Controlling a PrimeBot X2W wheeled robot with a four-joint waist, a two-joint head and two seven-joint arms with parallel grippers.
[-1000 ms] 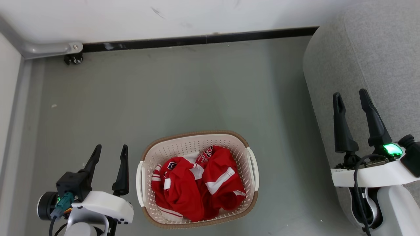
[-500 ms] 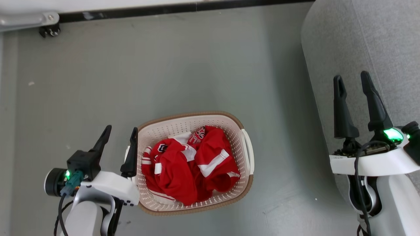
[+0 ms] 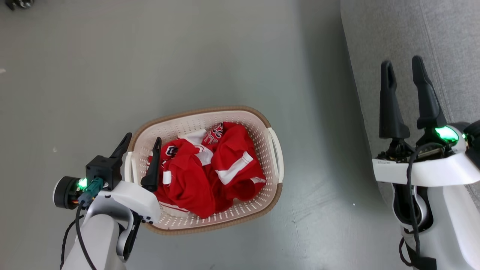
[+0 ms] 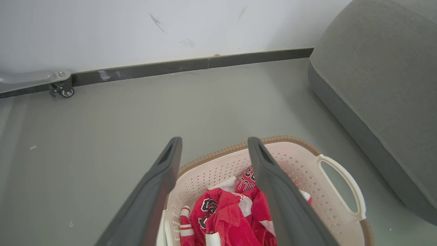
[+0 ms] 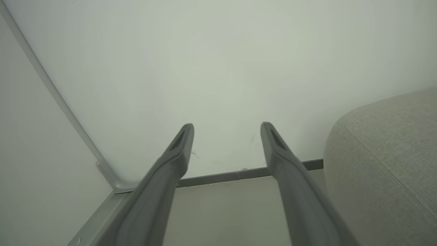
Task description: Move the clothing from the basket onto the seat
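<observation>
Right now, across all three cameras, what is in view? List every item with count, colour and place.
clothing: seemingly two pieces bunched together, red with white stripes and lettering, inside the basket
basket: one, cream perforated plastic with a brown rim, on the floor left of the seat
seat: one, grey fabric, at the right
floor: grey, under everything
wall: white and scuffed, beyond the basket
skirting strip: one, dark, along the foot of the wall
castor: one, dark, at the foot of the wall on the left of the left wrist view
left gripper: one, dark jaws open, over the basket's left edge
right gripper: one, dark jaws open, by the seat's edge
</observation>
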